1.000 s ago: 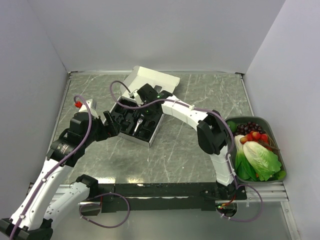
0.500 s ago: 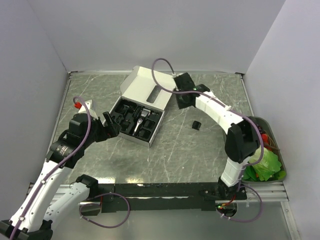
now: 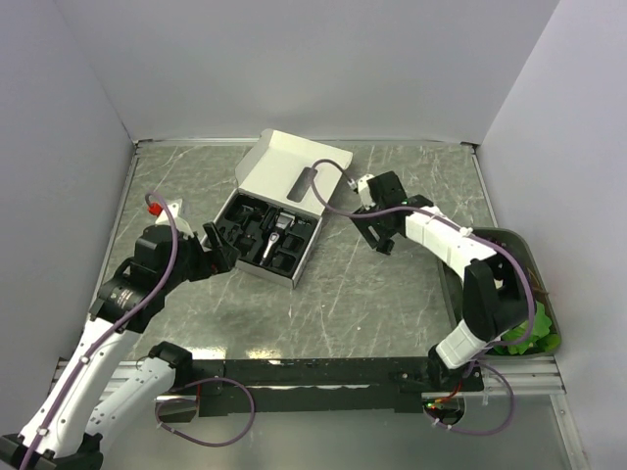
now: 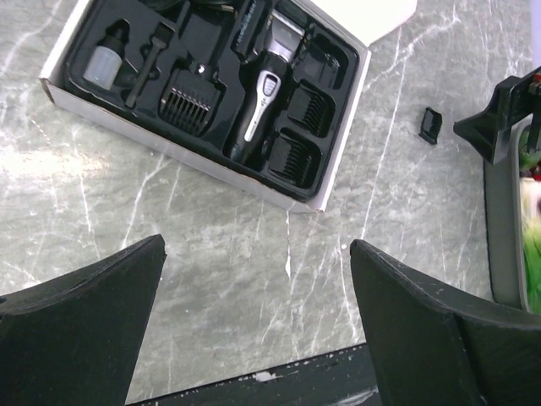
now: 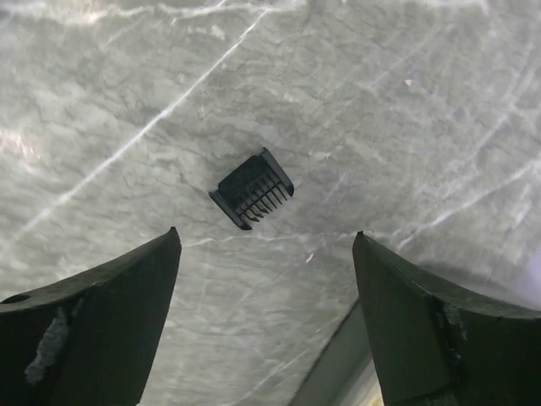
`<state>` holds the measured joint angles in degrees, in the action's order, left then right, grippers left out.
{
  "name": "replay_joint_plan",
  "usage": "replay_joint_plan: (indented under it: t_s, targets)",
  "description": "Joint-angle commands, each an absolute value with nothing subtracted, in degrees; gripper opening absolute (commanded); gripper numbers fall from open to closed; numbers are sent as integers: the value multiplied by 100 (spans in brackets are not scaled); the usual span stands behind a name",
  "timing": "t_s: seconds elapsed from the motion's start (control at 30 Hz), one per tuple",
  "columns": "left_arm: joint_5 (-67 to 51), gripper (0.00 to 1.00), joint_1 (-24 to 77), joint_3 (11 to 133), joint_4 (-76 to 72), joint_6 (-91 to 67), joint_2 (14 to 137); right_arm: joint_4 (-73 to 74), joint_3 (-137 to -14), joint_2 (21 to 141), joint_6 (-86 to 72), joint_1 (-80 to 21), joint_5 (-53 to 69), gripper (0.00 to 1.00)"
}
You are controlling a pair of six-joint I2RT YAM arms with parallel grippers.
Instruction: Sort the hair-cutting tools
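From the top camera I read this as near the end of the sort. The clipper (image 4: 258, 110) lies lengthwise in the black tray (image 4: 345, 100) of the white box (image 3: 306, 262), blade end toward 12 o'clock in the left wrist view. Three seated comb guards (image 4: 188, 106) sit around it, with a small bottle (image 4: 106, 63) and a thin brush (image 4: 148, 63) at the tray's 10 o'clock corner. Only one piece is out: the loose comb guard (image 5: 252, 189) rests flat on the tabletop (image 3: 343, 294), well apart from the box at about its 3 o'clock. My right tool (image 5: 265, 237) hovers over that guard with its fingers spread wide and nothing between them; in its own camera the guard sits just toward 12 o'clock of the gap, touching neither finger. My left tool (image 4: 255, 245) is also spread wide and empty, poised near the box's 7 o'clock edge, not touching it. Whether the loose guard is a sorted piece or one awaiting pickup, I cannot tell. Either way, I judge that most of the set is already in the tray. A bin of vegetables (image 3: 529, 243) at the tabletop's 4 o'clock plays no part.
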<state>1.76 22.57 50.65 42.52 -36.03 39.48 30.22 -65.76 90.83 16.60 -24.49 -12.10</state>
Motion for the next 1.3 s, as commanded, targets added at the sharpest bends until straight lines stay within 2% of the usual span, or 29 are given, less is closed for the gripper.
replay_joint_plan:
  t_s: [0.0, 0.07, 0.33, 0.5, 1.27]
  targets:
    - [-61, 96, 2267, 4992, 4061, -3542, 3815, 3408, -6714, 9078, 2609, -2066, -37, 92]
    - [-167, 96, 2259, 4957, 4034, -3551, 3779, 3716, -6934, 9411, 2907, -2065, 402, 92]
    - [-325, 97, 2259, 4860, 4061, -3559, 3692, 4649, -7611, 10396, 3559, -2039, 800, 92]
    - [-316, 97, 2259, 4816, 4087, -3577, 3674, 4605, -7796, 10626, 3621, -1899, 493, 92]
    - [-378, 96, 2259, 4737, 3885, -3568, 3964, 4544, -8112, 11443, 3665, -1591, 465, 94]
